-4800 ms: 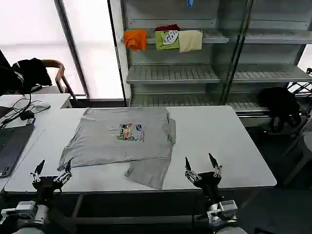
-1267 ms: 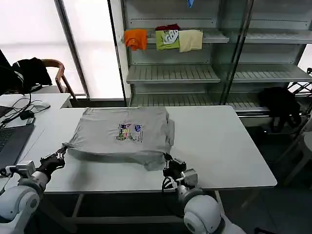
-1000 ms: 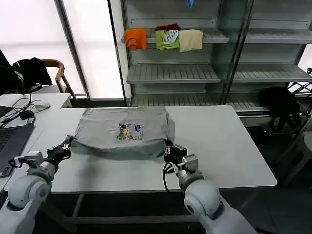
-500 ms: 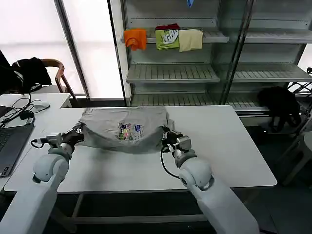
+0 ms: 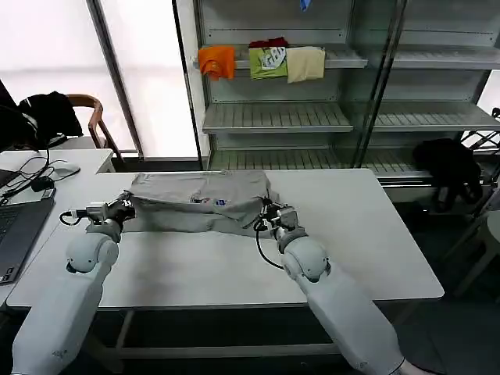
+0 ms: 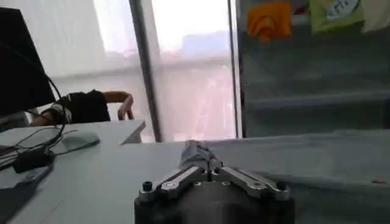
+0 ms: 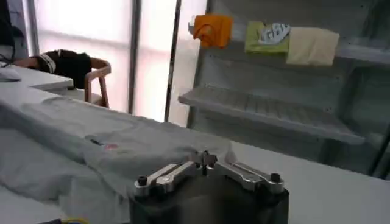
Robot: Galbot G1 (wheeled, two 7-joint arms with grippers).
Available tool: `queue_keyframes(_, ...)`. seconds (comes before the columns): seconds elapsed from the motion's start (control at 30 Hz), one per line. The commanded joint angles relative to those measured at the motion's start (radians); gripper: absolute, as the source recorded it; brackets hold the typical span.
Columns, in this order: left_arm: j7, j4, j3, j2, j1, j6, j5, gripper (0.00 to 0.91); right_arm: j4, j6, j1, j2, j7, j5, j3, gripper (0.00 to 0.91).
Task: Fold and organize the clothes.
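Bench (image 5: pixel 367 234): white, carrying the shirt between both hands.
Shirt (image 5: pixel 199 209): light, limp cloth, likely sagging unless held at two corners.
Left hand (image 5: pixel 125 206): pinched closed on the shirt's near edge.
Right hand (image 5: pixel 267 212): likewise clamped on the hem.

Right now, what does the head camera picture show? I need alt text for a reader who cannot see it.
Two robot arms fold a light grey shirt on a white table: the left gripper and the right gripper each pinch its near edge, carried over toward the far side. Behind, metal shelves hold orange, green and beige garments.
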Motion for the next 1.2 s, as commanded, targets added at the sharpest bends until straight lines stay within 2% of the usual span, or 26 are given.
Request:
queue_keyframes(0.03,0.034,0.049,0.012,0.005,-0.013,-0.004,0.053,0.725,-0.037,0.000,0.011,0.007,-0.008,-0.012,-0.004,0.907)
queue_keyframes(0.07,0.042,0.045,0.011,0.006,-0.009,-0.003,0.054,0.907,-0.030,-0.006,0.008,0.006,-0.008,-0.010,-0.005,0.907)
queue_keyframes(0.33,0.070,-0.031,0.016,0.024,0.018,0.022,0.074,0.907,0.027,-0.039,-0.012,-0.007,0.009,-0.004,-0.001,0.907)
queue_keyframes(0.57,0.062,-0.117,0.013,0.050,0.042,0.058,0.079,0.907,0.060,-0.060,0.022,-0.022,0.001,-0.001,0.032,0.907)
queue_keyframes(0.73,0.065,-0.212,-0.029,0.079,0.114,0.083,0.068,0.907,0.125,-0.084,0.016,-0.053,-0.005,-0.021,0.079,0.907)
queue_keyframes(0.83,0.084,-0.250,-0.076,0.092,0.181,0.081,0.044,0.907,0.182,-0.086,-0.031,-0.091,-0.015,0.031,0.122,0.907)
queue_keyframes(0.9,0.100,-0.263,-0.114,0.100,0.227,0.081,0.017,0.907,0.248,-0.086,-0.090,-0.125,-0.020,0.151,0.129,0.907)
queue_keyframes(1.0,0.135,-0.252,-0.159,0.118,0.293,0.082,-0.036,0.907,0.302,-0.085,-0.172,-0.164,-0.026,0.263,0.129,0.907)
queue_keyframes(1.2,0.174,-0.184,-0.177,0.120,0.297,0.072,-0.069,0.907,0.264,-0.065,-0.222,-0.149,-0.028,0.276,0.117,0.907)
